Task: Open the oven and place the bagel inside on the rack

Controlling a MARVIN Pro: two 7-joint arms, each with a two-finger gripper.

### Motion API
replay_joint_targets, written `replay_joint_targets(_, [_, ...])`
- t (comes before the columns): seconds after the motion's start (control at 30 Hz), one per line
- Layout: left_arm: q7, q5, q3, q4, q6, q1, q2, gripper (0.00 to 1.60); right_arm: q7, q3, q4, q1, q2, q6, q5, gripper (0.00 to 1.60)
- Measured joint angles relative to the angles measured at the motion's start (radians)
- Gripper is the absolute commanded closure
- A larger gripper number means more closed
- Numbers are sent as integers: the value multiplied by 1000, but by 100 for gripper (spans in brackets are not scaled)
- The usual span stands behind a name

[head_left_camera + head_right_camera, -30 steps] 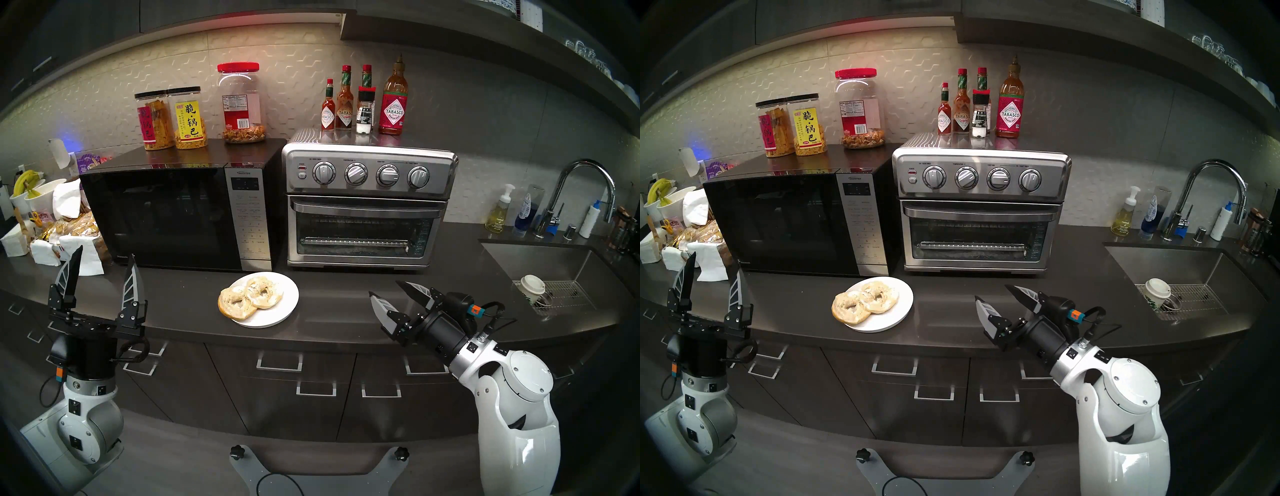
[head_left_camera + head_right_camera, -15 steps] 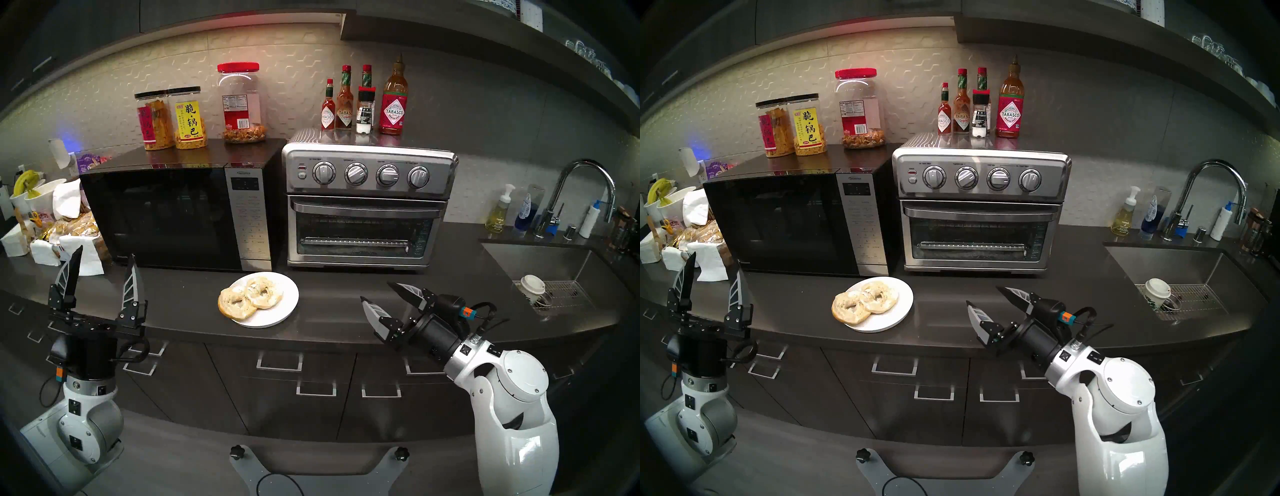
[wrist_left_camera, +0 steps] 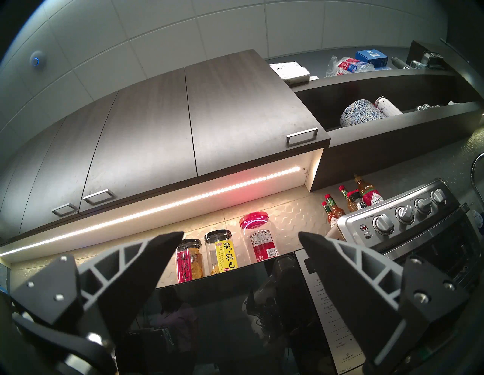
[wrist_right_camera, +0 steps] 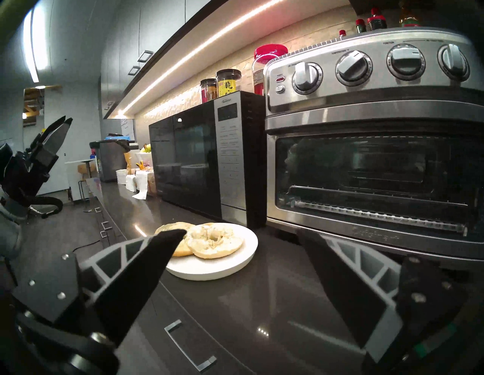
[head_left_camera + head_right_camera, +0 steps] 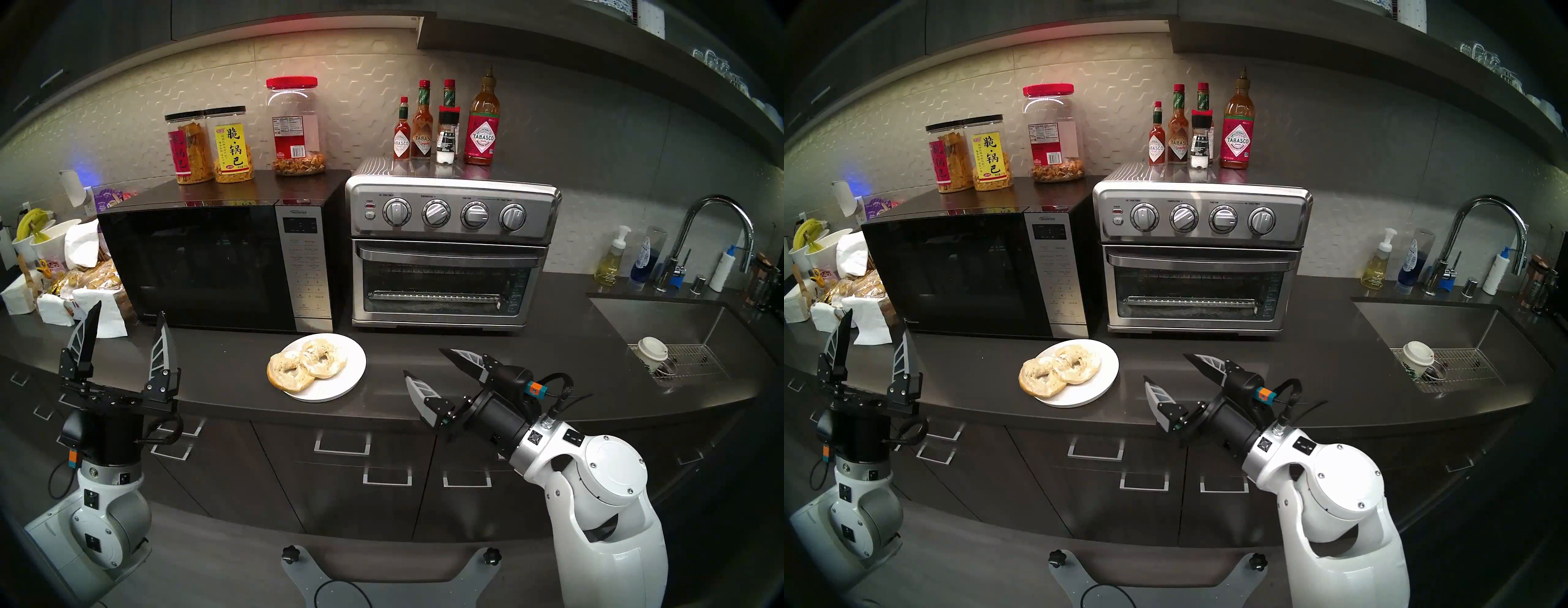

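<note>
Oven (image 5: 449, 250) door shut, rack (image 5: 432, 297) seen through glass. Bagel (image 5: 305, 364) kept on plate (image 5: 352, 373). Right pincer (image 5: 424, 368) spread wide, empty, levelled near plate; left pincer (image 5: 125, 325) parked open, empty, clear of worktop (image 5: 424, 339).

— Any lettering near the right gripper (image 4: 235, 235)?

— Just past its right finger, "Cuisinart" is embossed faintly on the toaster oven (image 4: 374, 231) door's lower edge. Farther off to its left, "Inverter" tops the microwave (image 4: 226, 100) panel.

— And higher up?

— "TABASCO" on the sauce bottles (image 5: 482, 138) atop the oven; "脆·锅巴" on the yellow-labelled snack jar (image 5: 231, 146), beyond the left gripper (image 5: 125, 322).
</note>
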Motion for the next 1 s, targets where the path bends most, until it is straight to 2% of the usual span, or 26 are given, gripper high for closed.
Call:
replay_joint_targets(0.37, [0, 0, 0, 0, 0, 0, 0, 0, -19, -83, 18, 33, -1, -2, -79, 0])
replay_joint_targets(0.57, [0, 0, 0, 0, 0, 0, 0, 0, -27, -144, 53, 85, -4, 16, -134, 0])
replay_joint_targets(0.73, [0, 0, 0, 0, 0, 0, 0, 0, -30, -171, 97, 131, -13, 27, -170, 0])
replay_joint_targets(1.0, [0, 0, 0, 0, 0, 0, 0, 0, -5, -179, 173, 208, -32, 17, -212, 0])
